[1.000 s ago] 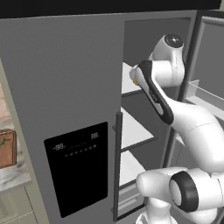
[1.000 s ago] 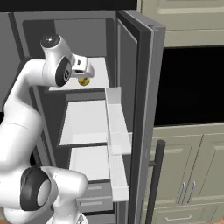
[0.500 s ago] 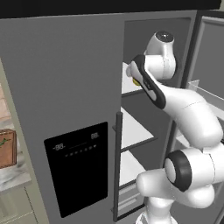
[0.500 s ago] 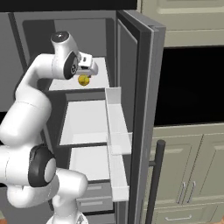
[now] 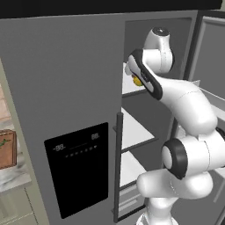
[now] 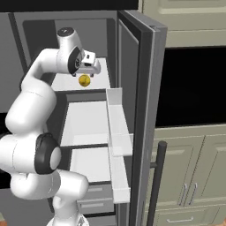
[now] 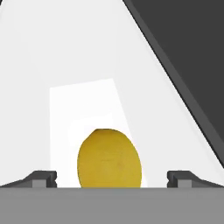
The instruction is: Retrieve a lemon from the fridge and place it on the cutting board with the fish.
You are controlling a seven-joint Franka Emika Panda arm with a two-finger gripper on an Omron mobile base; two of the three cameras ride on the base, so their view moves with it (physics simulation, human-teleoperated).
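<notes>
left base view: the arm reaches into the open fridge [image 5: 66, 88]; the lemon [image 5: 137, 81] peeks out on the top shelf, the board [image 5: 6, 149] with the fish [image 5: 3, 143] sits far left. right base view: the gripper [image 6: 90, 70] hangs just above the lemon [image 6: 84, 80]. hand view: the fingertips [image 7: 41, 178] stand wide apart either side of the lemon [image 7: 109, 159], not touching it.

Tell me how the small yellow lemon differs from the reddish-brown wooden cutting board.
The small round yellow lemon is a smooth ball; the reddish-brown wooden cutting board is flat and rectangular with a darker rim. The lemon sits on an upper white shelf inside the open grey fridge; the board lies outside, on the counter to its left. The lemon lies between the open tool's fingertips; the board is far from it. Both rest untouched.
</notes>
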